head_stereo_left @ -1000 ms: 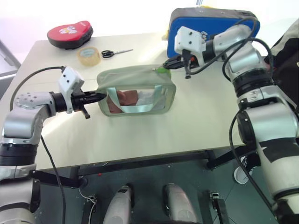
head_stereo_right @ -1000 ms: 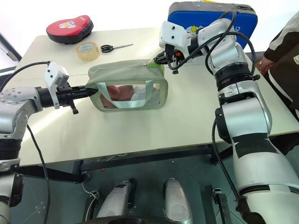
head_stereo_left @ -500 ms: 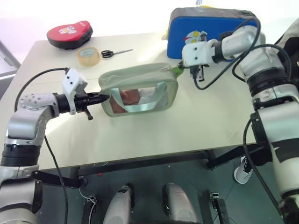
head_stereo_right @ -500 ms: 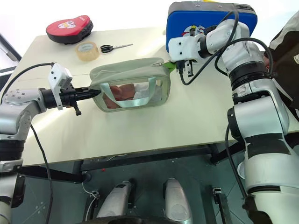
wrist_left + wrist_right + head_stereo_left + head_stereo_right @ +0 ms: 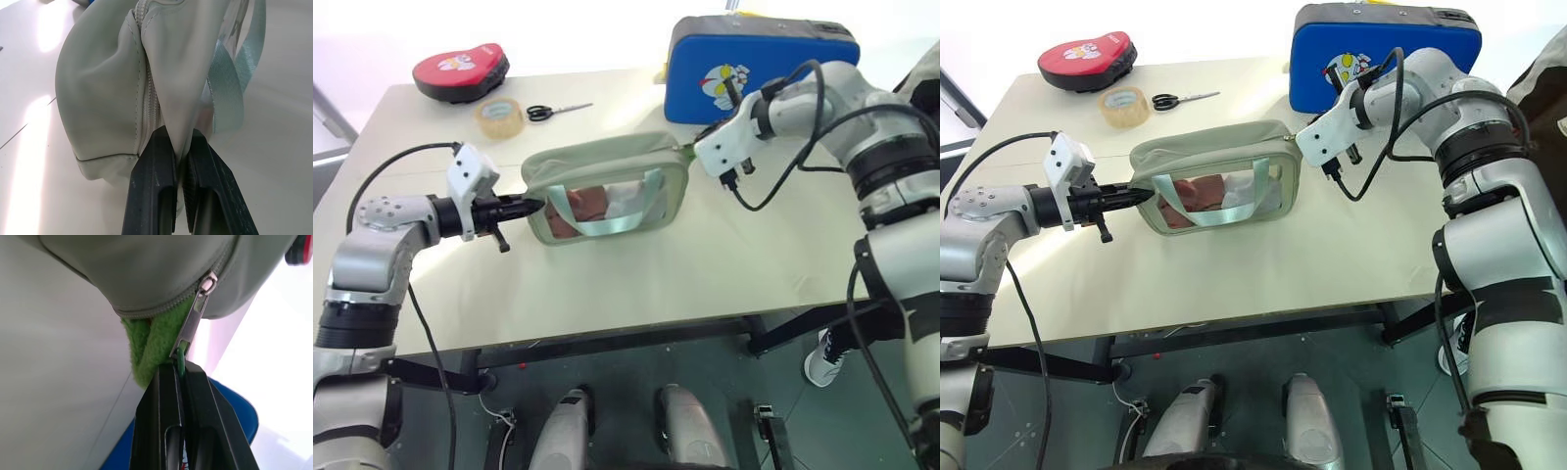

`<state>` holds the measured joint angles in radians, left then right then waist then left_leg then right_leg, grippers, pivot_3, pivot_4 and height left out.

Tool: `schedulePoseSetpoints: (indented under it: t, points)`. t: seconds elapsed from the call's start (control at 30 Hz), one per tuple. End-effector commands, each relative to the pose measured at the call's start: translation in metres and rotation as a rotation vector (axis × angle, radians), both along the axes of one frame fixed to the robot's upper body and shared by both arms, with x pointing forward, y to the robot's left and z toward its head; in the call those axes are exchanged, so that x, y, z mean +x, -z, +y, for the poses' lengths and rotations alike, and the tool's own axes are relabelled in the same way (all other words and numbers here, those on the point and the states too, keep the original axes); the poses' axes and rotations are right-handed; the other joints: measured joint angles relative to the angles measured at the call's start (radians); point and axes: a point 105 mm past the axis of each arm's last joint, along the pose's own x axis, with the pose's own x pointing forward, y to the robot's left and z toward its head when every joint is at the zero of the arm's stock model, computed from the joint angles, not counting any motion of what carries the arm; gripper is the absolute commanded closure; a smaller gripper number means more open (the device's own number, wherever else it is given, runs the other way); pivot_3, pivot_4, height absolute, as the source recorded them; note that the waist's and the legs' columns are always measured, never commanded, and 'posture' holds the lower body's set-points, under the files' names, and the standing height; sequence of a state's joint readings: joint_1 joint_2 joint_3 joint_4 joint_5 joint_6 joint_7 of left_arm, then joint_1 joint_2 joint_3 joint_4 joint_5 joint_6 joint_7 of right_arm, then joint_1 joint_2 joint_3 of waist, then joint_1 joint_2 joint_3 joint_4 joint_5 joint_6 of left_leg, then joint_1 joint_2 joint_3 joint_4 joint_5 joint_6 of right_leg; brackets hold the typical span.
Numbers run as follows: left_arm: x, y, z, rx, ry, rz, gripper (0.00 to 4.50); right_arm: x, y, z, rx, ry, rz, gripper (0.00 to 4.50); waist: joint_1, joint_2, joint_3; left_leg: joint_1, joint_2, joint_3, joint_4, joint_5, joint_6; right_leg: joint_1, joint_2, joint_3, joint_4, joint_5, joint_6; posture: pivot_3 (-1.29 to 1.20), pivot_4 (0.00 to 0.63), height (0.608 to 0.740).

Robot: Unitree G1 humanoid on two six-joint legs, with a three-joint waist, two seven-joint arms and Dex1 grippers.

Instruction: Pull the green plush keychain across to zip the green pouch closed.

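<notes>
The green pouch (image 5: pixel 605 185) is seen near the middle of the pale table (image 5: pixel 636 279), its clear window turned toward the robot, with reddish and white contents visible through it. Its left end is pinched by the left gripper (image 5: pixel 181 161), whose two black fingers are closed on a fold of the fabric beside the zipper. At the pouch's right end, the green plush keychain (image 5: pixel 156 340) is seen hanging from the metal zipper pull (image 5: pixel 193 325), which sits at that end of the zipper; the right gripper (image 5: pixel 180 377) is clamped shut on the keychain where it joins the pull.

Behind the right gripper, a blue cartoon-printed case (image 5: pixel 754 59) is stood upright near the far edge of the table, just beyond the pouch's right end and close to the right arm. Toward the far left corner, a red oval case (image 5: pixel 460 70) is laid flat; a roll of clear tape (image 5: pixel 498 116) and black-handled scissors (image 5: pixel 553 111) are placed just in front of it, well apart from the pouch. Nothing is seen between the pouch and either gripper.

The table top is plain and cream-coloured, with a dark frame below it and a dark floor beneath. At the right edge of the head views a person's dark sleeve (image 5: pixel 1538 83) is seen
</notes>
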<state>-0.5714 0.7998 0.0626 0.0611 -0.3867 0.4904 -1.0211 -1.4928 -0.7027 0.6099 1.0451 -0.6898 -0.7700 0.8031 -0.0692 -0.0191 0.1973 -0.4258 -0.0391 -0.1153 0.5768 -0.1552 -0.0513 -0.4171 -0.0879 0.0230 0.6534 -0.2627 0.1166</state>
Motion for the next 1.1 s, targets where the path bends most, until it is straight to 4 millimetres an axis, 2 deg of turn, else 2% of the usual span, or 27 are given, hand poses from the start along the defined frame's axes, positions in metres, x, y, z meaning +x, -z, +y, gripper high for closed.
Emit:
schedulePoseSetpoints:
  t: [0.03,0.2,0.3,0.4,0.5,0.57,0.63,0.9,1.1]
  points:
    - [0.001,-0.010,0.012,0.007,-0.045,-0.033,4.50,0.002,-0.028,-0.030,-0.094,0.074,-0.122,4.46,0.000,0.000,0.000,0.000,0.000,0.000,0.000,0.000,0.000,0.000,0.000,0.000,0.000,0.000,0.000,0.00,0.150,0.740]
    - [0.001,-0.010,0.011,0.004,-0.043,-0.035,4.50,0.004,-0.034,-0.027,-0.204,0.025,-0.209,4.46,0.000,0.000,0.000,0.000,0.000,0.000,-0.001,0.000,0.000,-0.001,0.000,0.001,0.000,0.000,0.000,0.00,0.150,0.740]
    - [0.001,-0.010,0.010,0.002,-0.044,-0.037,4.50,0.004,-0.037,-0.024,-0.181,0.012,-0.227,4.46,-0.001,0.000,0.000,0.000,0.000,0.001,-0.001,0.000,0.000,-0.002,0.000,0.001,0.000,0.000,0.000,0.00,0.150,0.740]
    - [0.000,-0.010,0.010,-0.001,-0.047,-0.038,4.50,0.006,-0.034,-0.011,0.047,0.015,-0.170,4.46,0.000,0.000,0.000,0.000,0.000,0.001,-0.001,0.000,0.000,-0.002,0.000,0.001,0.000,0.000,0.000,0.00,0.150,0.740]
    - [-0.001,-0.008,0.010,-0.003,-0.050,-0.037,4.50,0.011,-0.032,0.002,0.526,0.088,0.009,4.46,-0.001,0.000,0.000,0.000,0.000,0.001,-0.001,0.000,0.000,0.000,0.000,0.001,0.000,0.000,0.000,0.00,0.150,0.740]
    - [-0.002,-0.007,0.011,-0.004,-0.053,-0.036,4.50,0.016,-0.031,0.000,0.811,0.175,0.141,4.46,-0.002,0.000,0.000,0.001,0.001,0.000,0.000,0.000,0.000,0.002,0.000,0.001,0.001,0.000,0.000,0.00,0.150,0.740]
    - [-0.003,-0.007,0.011,-0.005,-0.054,-0.033,4.50,0.020,-0.032,-0.005,1.006,0.254,0.195,4.46,-0.001,0.000,0.000,0.001,0.001,0.000,0.000,0.000,0.000,0.002,0.000,0.001,0.001,0.000,0.000,0.00,0.150,0.740]
    - [-0.002,-0.009,0.010,-0.004,-0.051,-0.032,4.50,0.018,-0.049,-0.012,1.378,0.355,0.052,4.46,0.001,0.000,0.000,0.000,0.000,0.000,0.000,0.000,0.000,0.000,0.000,0.001,0.001,0.000,0.000,0.00,0.150,0.740]
    - [-0.001,-0.009,0.005,-0.010,-0.040,-0.034,4.50,0.015,-0.047,-0.013,1.672,0.483,0.082,4.46,0.001,0.000,0.000,-0.001,0.000,0.000,0.000,0.000,0.000,-0.001,0.000,0.001,0.002,0.000,0.000,0.00,0.150,0.740]
